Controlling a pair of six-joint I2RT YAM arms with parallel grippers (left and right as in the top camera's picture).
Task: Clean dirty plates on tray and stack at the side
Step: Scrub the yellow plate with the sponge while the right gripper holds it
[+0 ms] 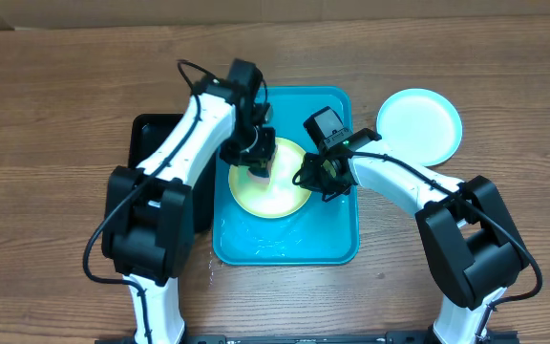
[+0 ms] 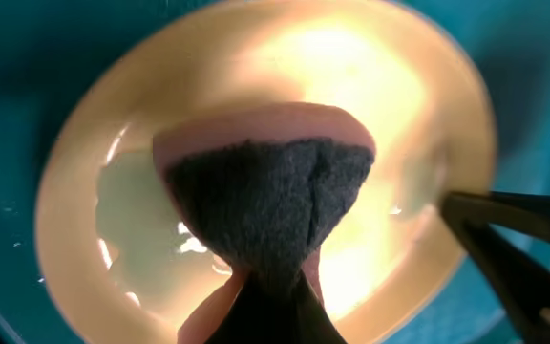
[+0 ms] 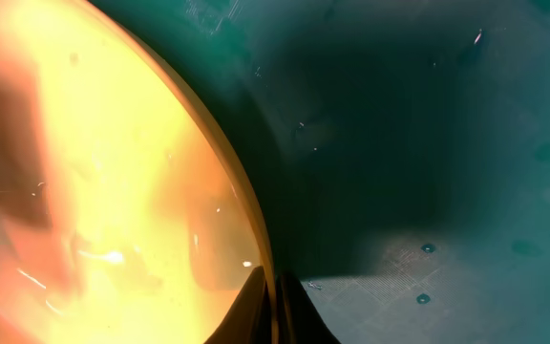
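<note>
A pale yellow-green plate (image 1: 270, 188) lies in the turquoise tray (image 1: 337, 239). My left gripper (image 1: 256, 158) is shut on a sponge (image 2: 265, 205), pink with a dark grey scouring face, and presses it on the plate's inside (image 2: 141, 220). My right gripper (image 1: 311, 177) is shut on the plate's right rim (image 3: 246, 220), one finger on each side of it. A light blue plate (image 1: 419, 125) lies on the table to the right of the tray. The third plate is not in view.
A black tray (image 1: 146, 134) lies left of the turquoise tray, mostly under my left arm. Water drops sit on the turquoise tray's floor (image 3: 423, 248). The wooden table (image 1: 46, 143) extends around both trays.
</note>
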